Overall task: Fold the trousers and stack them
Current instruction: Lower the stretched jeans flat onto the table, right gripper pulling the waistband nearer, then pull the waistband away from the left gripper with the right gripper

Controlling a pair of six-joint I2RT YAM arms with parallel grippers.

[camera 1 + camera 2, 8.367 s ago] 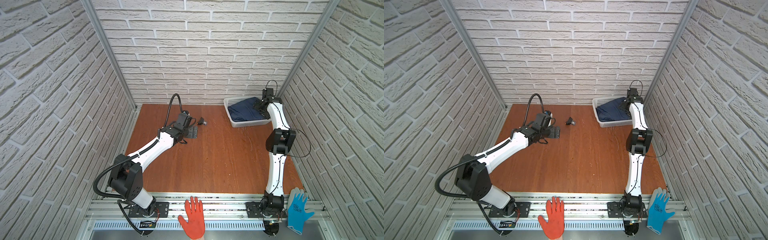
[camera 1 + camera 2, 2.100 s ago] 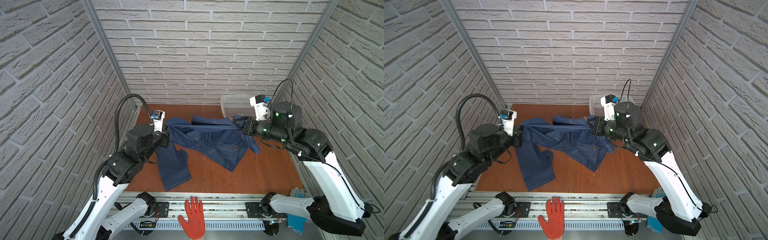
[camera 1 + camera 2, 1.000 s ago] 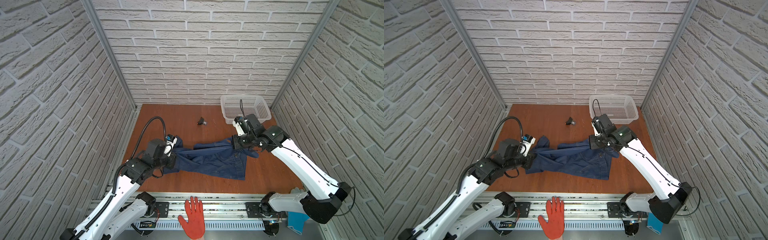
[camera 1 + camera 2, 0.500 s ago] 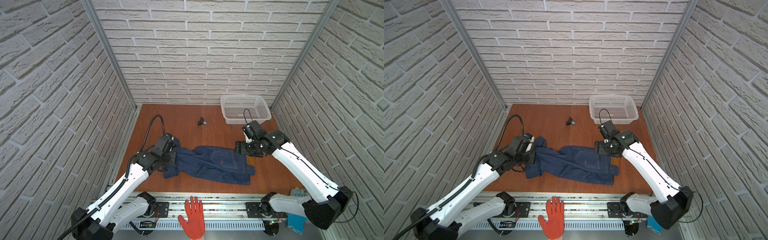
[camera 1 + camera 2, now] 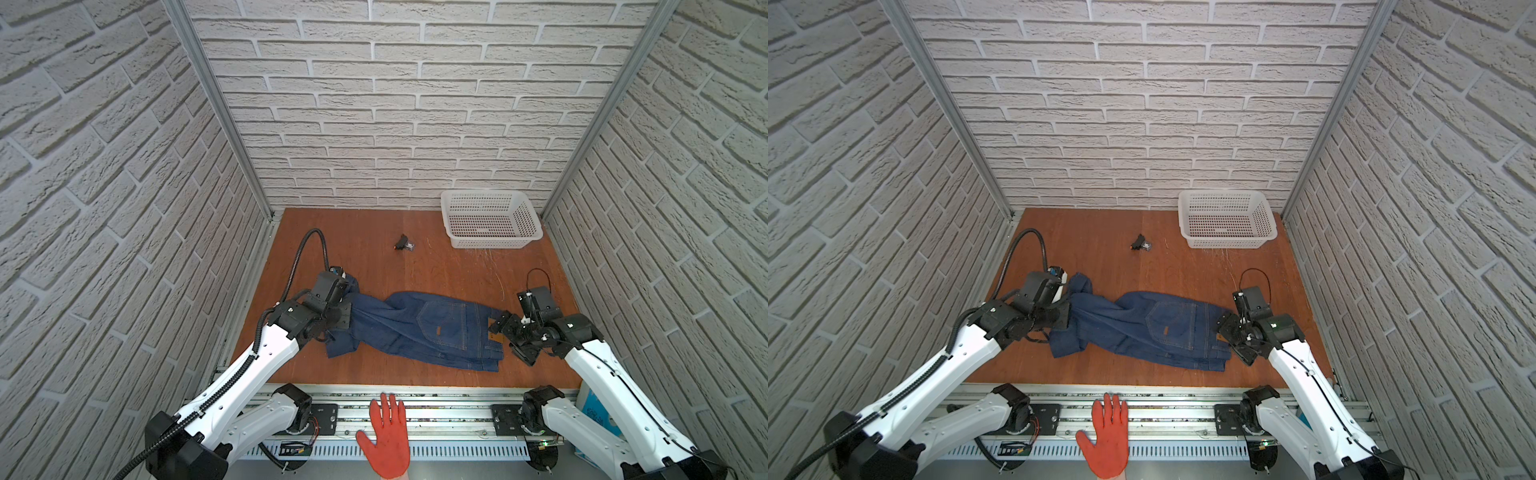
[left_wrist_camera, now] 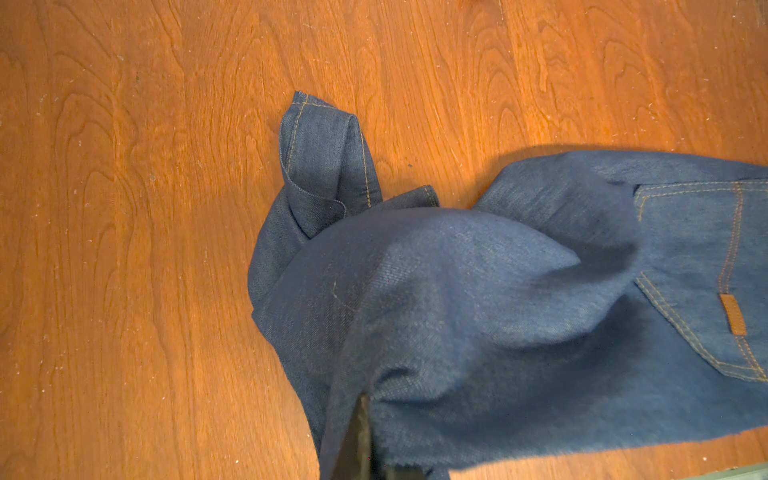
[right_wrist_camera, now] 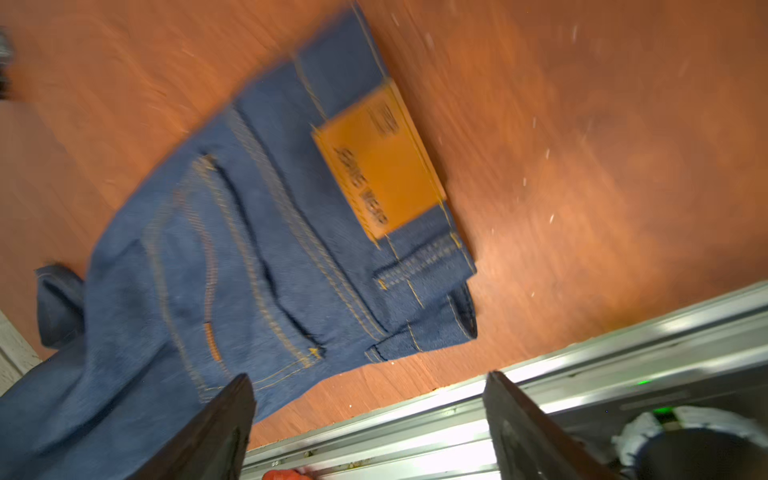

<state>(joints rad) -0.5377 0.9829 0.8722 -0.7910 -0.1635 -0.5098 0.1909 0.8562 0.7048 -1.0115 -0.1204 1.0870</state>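
While the left claw [image 5: 345, 311] grips the trousers [image 5: 434, 330] at 9 o'clock and the right claw [image 5: 513, 338] gapes empty at 3, smoothing seems underway, and folding needs both gripping.

Lab test cell: faux-brick panels [image 5: 374, 104], aluminium rail [image 5: 457, 409], wood tabletop [image 5: 436, 266].

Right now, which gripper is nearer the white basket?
Right. The right gripper is by the trousers' waist, on the basket's side; the left gripper holds the leg end, farther off.
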